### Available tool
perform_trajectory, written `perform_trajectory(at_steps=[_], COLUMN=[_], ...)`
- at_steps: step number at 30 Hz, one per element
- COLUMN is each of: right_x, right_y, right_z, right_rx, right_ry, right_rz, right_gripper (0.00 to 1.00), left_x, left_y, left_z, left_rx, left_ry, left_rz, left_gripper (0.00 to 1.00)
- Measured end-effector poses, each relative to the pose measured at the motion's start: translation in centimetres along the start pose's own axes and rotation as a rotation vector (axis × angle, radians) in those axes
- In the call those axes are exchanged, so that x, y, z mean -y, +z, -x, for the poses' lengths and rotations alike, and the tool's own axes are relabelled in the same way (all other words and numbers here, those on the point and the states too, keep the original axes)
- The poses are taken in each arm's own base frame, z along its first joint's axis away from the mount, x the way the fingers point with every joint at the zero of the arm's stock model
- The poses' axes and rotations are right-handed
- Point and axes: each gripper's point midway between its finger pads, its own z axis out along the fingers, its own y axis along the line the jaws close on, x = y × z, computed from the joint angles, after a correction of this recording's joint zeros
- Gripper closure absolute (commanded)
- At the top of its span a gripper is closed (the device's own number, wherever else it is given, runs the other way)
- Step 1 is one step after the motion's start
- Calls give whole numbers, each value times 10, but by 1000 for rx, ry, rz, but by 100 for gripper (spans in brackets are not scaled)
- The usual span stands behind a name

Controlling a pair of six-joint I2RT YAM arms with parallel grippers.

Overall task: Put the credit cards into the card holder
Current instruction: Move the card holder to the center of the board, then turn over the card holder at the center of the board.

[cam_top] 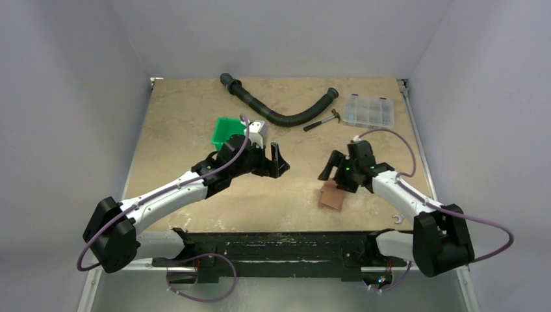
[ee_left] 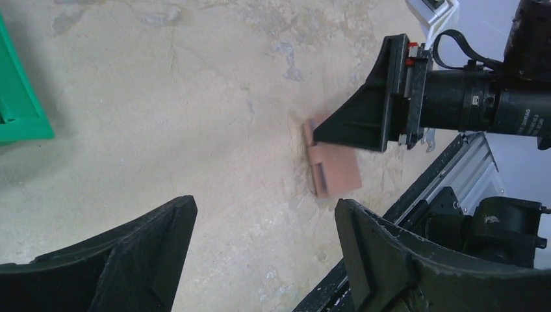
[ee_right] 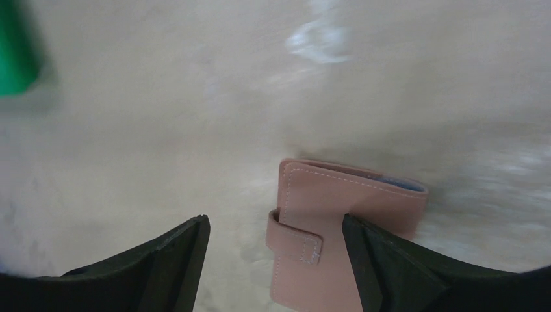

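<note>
Had left end effector and right end effector apart, empty; found card holder folded at worktop's four o'clock; saw no credit cards, judged insertion unconfirmed.

Lab: white-walled robot test table

Both arms reach forward, wrists turned inward toward each other. The left gripper and right gripper have jaws spread wide.
</note>
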Motion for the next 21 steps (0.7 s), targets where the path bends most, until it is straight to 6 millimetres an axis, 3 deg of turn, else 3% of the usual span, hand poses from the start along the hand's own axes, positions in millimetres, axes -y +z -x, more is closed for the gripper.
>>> perform_trajectory(at_steps=[4,7,11,13,16,21], right_x=[-66,-88,-95,-101,-108,-90], right_y=[2,-6,-14,-18,-19,-4], right_z=[-35,-41,-19,-20,-45,-84], right_rx=[-68,-80,14,49,50,8], right_ry=[-145,-196,-257,-317,-433,-587], right_rz=[211,268,197,151,103,-30], right_gripper=[16,16,16,19,20,19], left_x=[-6,-17,-30,-34,-41,-48], left_y=[6,7,2,-3,-12,-28], left_z=[-12,-18,-22,-19,-11,4], left_rx=[-7,-5,12,28,70,143], left_ry=[-50,-83,-114,-121,-125,-133], left_rz=[25,75,134,161,205,255], left_gripper=[22,24,27,29,30,30])
